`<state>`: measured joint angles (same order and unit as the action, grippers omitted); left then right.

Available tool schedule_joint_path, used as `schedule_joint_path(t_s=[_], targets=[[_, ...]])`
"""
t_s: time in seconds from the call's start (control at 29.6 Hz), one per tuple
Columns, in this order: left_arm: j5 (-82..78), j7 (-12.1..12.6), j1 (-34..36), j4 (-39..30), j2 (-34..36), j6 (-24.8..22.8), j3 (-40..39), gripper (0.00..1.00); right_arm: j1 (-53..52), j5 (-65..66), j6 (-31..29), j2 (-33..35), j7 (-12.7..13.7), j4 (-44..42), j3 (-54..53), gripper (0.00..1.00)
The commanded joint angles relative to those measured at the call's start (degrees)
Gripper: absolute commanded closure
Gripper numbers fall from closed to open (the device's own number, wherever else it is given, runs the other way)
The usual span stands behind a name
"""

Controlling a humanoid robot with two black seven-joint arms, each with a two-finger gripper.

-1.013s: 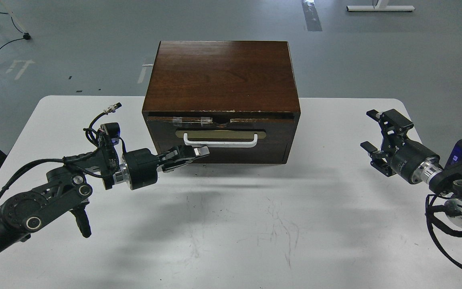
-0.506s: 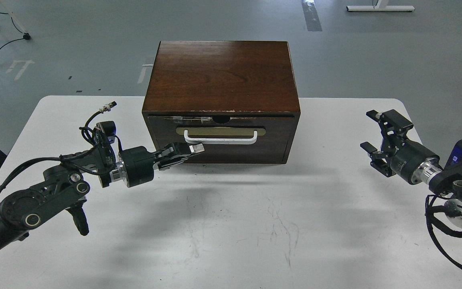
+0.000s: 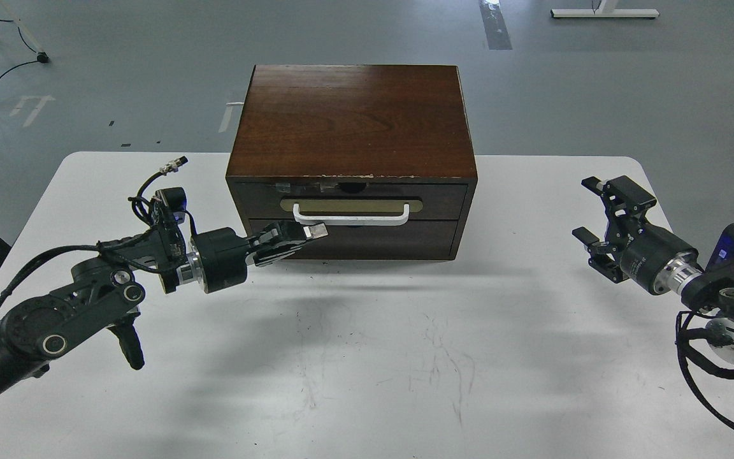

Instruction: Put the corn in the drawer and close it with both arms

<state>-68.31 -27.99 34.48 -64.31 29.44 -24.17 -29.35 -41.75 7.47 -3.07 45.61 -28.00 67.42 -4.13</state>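
The dark brown drawer [image 3: 443, 199] sits pushed in, flush with the front of the wooden cabinet [image 3: 351, 121]. Its white bar handle [image 3: 351, 220] lies on a beige oval plate. My left gripper [image 3: 313, 231] is shut and empty, with its tip against the drawer front just under the left end of the handle. My right gripper [image 3: 587, 210] is open and empty, well to the right of the cabinet above the table. The corn is out of view.
The cabinet stands at the back middle of the white table [image 3: 367, 357]. A plain dark panel [image 3: 399, 241] lies below the drawer. Grey floor with cables and furniture legs lies beyond the table.
The drawer has slid from slightly open to fully in. My left gripper has moved forward with it, pressed on its front. The right arm has barely moved.
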Motion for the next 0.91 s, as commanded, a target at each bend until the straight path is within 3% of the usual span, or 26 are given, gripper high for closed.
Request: schedule_joint_path(t_s=[0.0,0.14,0.17,0.27,0.3,0.68,0.88], targets=[[0.02,-0.01,-0.82,-1.17,0.79,-2.81,0.34,1.0,0.0,0.0,0.0,0.09,0.0,0.0,0.0,0.0],[0.37,-0.01,-1.87,-4.68,3.94,-3.83,-0.18,1.0,-0.09,0.0,0.0,0.09,0.0,0.08,-0.18,0.0],[0.8,-0.01,-2.13,-5.3,4.48,-3.83,-0.36,0.95,-0.09,0.0,0.0,0.09,0.0,0.08,-0.44,0.0],[6.24,-0.01,-2.4,-7.5,6.68,-3.83,-0.54,0.34,-0.09,0.0,0.0,0.18,0.0,-0.09,-1.05,0.0],[10.26,-0.01,-2.49,-8.63,8.16,-3.83,-0.45,0.0,-0.09,0.0,0.0,0.18,0.0,-0.18,-1.58,0.0],[39.89,-0.01,-2.92,-8.39,17.74,-3.83,-3.09,0.0,0.18,-0.17,0.52,-1.75,0.0,-1.93,-6.68,0.0],[51.42,-0.01,-10.12,-3.03,18.81,-3.83,-3.09,0.0,0.18,-0.26,0.52,-7.02,0.0,-6.68,-6.77,0.0]])
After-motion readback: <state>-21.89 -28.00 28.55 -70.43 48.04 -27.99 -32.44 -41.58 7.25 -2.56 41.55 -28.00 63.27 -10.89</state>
